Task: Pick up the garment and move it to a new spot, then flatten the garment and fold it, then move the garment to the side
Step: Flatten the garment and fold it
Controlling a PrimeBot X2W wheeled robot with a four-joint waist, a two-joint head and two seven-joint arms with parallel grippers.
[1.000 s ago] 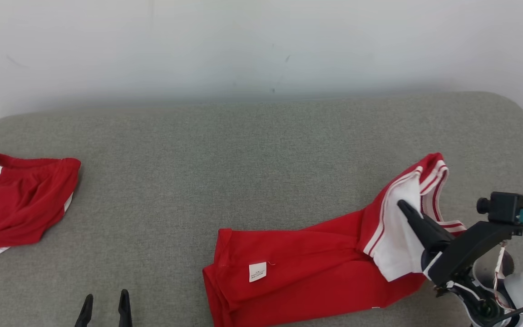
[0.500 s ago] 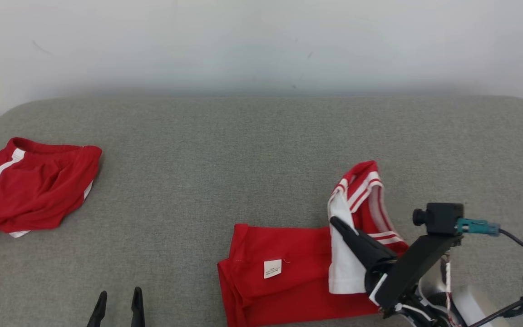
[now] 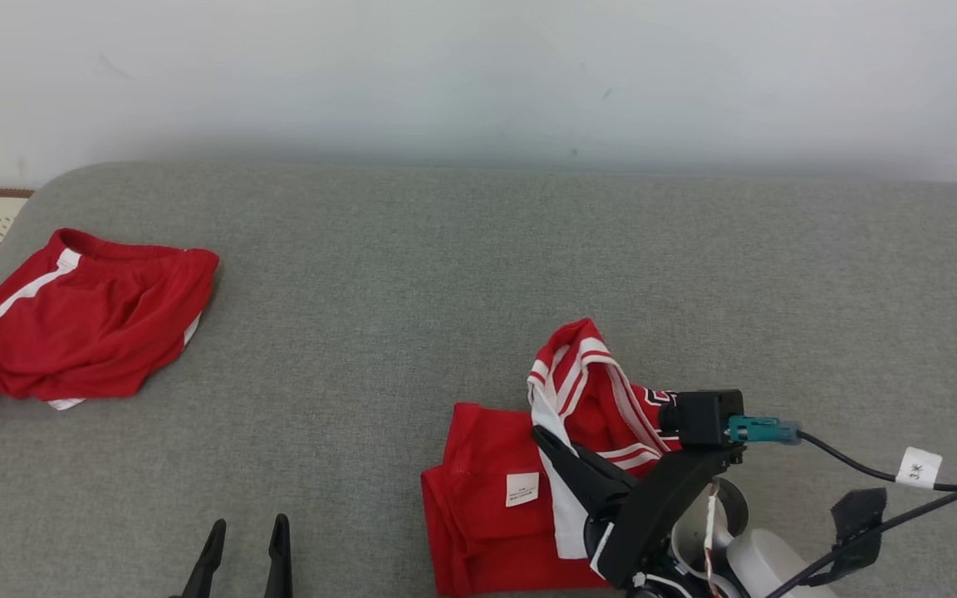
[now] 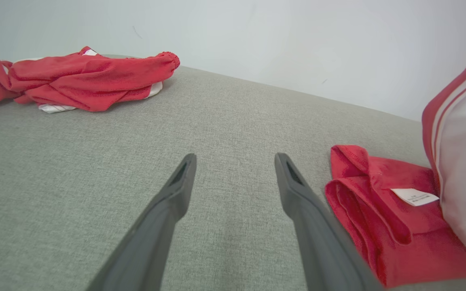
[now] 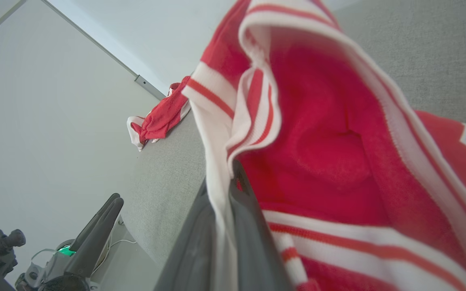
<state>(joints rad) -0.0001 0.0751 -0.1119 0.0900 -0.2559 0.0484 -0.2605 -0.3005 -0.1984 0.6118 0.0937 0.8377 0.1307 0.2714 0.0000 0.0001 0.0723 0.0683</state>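
Grip state, right gripper [image 3: 547, 438]: fingers clenched on white-trimmed edge of garment [image 3: 487, 498]; right wrist view shows trim pinched between both fingers. Gripped portion raised, draped around fingers, standing above rest of cloth. Remaining red body lies folded on grey padded surface [image 3: 445, 291], lower centre-right in head view, directly beneath and left of gripper. White label [image 3: 522, 488] faces up, just left of fingertips. Grip state, left gripper [image 3: 250, 523]: fingers spread, nothing between them, left of garment, apart from it. Second red garment [image 3: 88, 320] at surface's far left, well apart.
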